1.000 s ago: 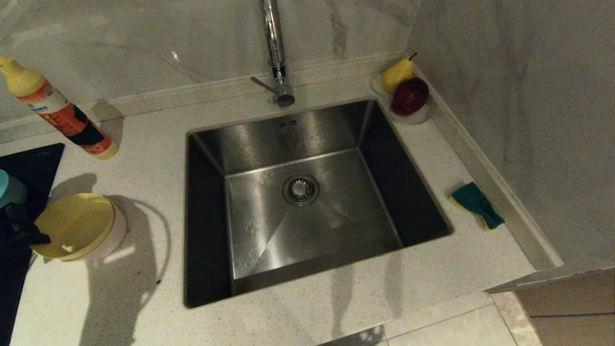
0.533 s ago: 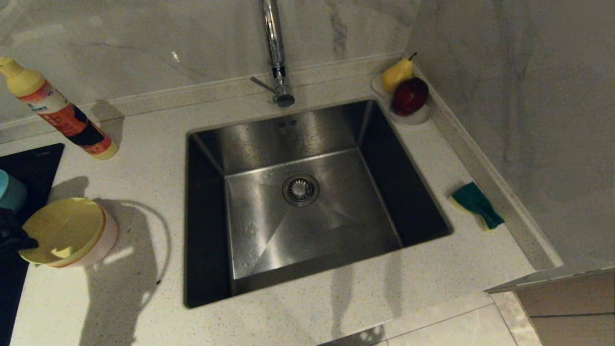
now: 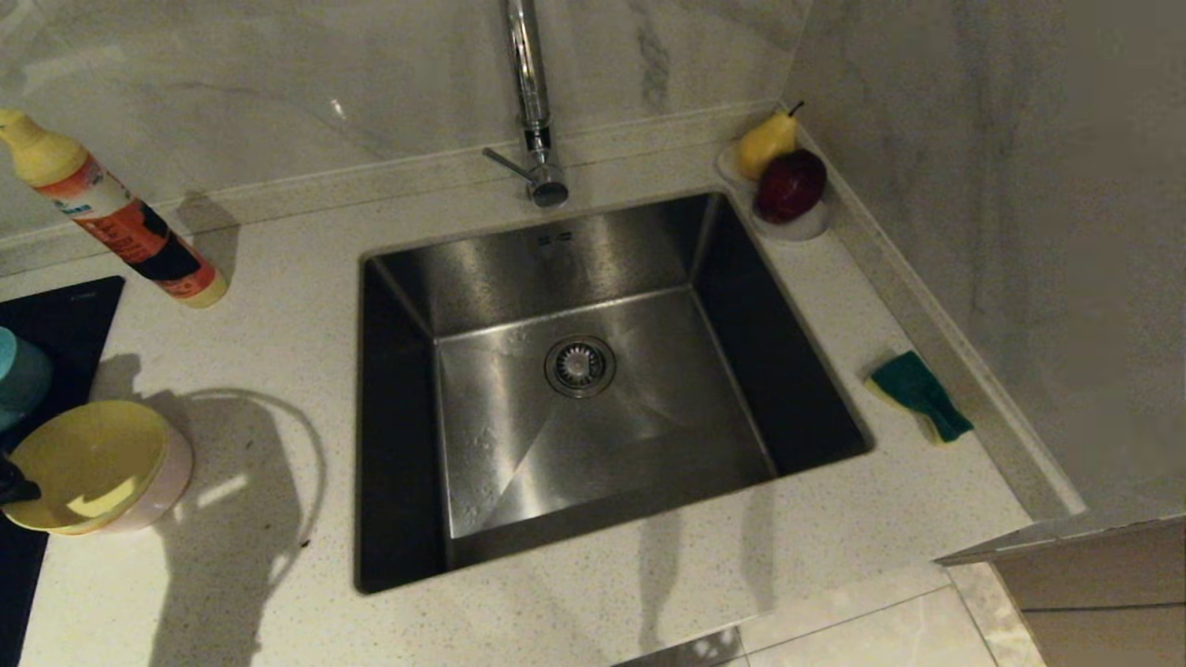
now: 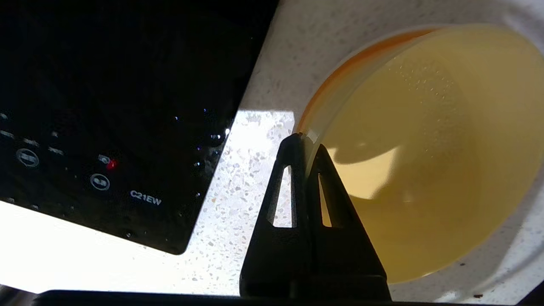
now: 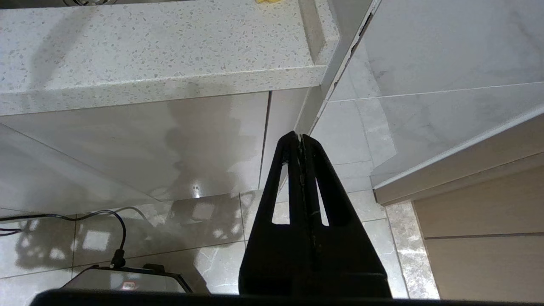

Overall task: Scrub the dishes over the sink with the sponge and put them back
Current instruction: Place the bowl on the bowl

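While clamped, left gripper on yellow bowl.

I count three bowls: one yellow bowl nested in one pink bowl, and one blue bowl at the far left edge. I see one sponge, one sink, one bottle, one pear, one apple.

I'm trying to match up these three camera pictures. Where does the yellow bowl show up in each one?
Head view: yellow bowl at the far left, on the counter.
Left wrist view: fills the right side, the left gripper clamped on its rim.
Right wrist view: not in it.
Shared landmark: the black cooktop beside the bowl.
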Motion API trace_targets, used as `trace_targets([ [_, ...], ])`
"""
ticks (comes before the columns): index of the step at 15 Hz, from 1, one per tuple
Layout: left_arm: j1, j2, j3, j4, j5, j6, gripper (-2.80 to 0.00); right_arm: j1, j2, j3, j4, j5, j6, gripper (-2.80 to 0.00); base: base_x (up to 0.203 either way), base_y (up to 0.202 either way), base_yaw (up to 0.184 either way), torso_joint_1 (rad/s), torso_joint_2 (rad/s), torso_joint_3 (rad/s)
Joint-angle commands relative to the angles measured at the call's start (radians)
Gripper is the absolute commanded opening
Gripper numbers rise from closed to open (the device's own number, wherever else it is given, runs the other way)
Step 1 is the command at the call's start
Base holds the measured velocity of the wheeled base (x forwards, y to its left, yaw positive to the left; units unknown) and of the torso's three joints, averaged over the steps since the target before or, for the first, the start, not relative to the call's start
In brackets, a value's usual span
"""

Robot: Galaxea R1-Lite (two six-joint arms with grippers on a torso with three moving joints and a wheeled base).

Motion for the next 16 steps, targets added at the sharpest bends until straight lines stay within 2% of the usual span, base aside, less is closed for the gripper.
trace_targets([
  [1,0.002,0.002,0.011,0.002,-0.008,-0.002,-2.8,0.0,0.0,0.0,0.0,0.0,-0.001,-2.8,0.0,0.0,0.0,0.0,0.0,0.0],
  [3,0.002,-0.003,0.01,0.002,-0.042,-0.006,-2.8,0.0,0.0,0.0,0.0,0.0,-0.001,-2.8,0.0,0.0,0.0,0.0,0.0,0.0],
  [5,0.002,0.001,0.002,0.001,-0.04,-0.007,-2.8,0.0,0.0,0.0,0.0,0.0,-0.001,-2.8,0.0,0.0,0.0,0.0,0.0,0.0],
  [6,0.002,0.0,0.003,0.001,-0.039,-0.003,-2.25,0.0,0.0,0.0,0.0,0.0,-0.001,-2.8,0.0,0.0,0.0,0.0,0.0,0.0],
  [7,0.002,0.001,0.003,0.001,-0.039,-0.003,0.0,0.0,0.0,0.0,0.0,0.0,-0.001,-2.8,0.0,0.0,0.0,0.0,0.0,0.0],
  [12,0.004,-0.005,-0.026,0.002,-0.035,-0.007,0.0,0.0,0.0,0.0,0.0,0.0,-0.001,-2.8,0.0,0.0,0.0,0.0,0.0,0.0],
  [16,0.038,-0.045,-0.11,0.01,-0.039,-0.056,0.0,0.0,0.0,0.0,0.0,0.0,-0.001,-2.8,0.0,0.0,0.0,0.0,0.0,0.0],
])
